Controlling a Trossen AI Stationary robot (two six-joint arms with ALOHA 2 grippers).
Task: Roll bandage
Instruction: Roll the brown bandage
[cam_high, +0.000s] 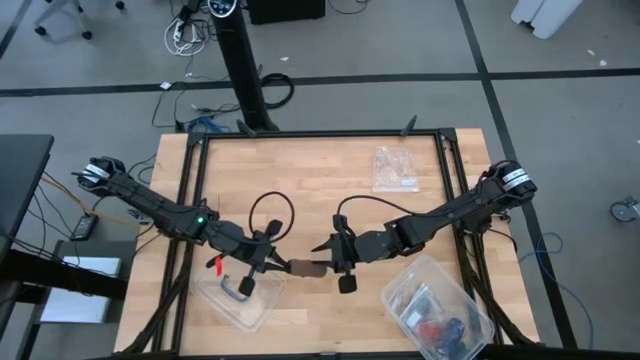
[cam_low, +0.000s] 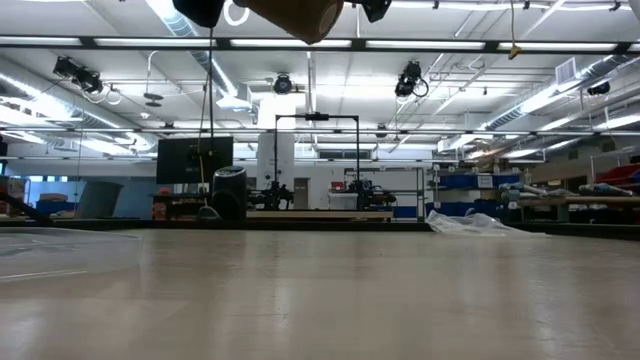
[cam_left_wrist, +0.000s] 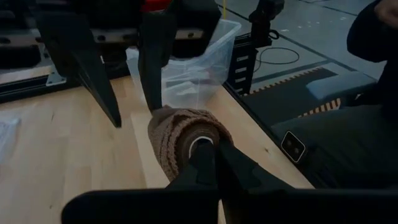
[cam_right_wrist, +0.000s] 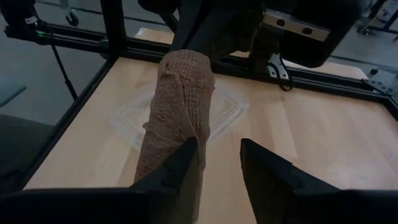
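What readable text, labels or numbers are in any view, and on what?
None legible.
Small square label on the dark gear past the table edge in the left wrist view: too blurred to read.
Contents of the clear plastic tub in the high view: print, if any, too small to read.
Bandage: no marking visible.

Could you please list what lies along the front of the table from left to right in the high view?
Clear lid → left gripper → bandage → right gripper → clear tub.

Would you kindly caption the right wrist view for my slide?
Right hand open beside the rolled bandage, held at its far end by the left hand.
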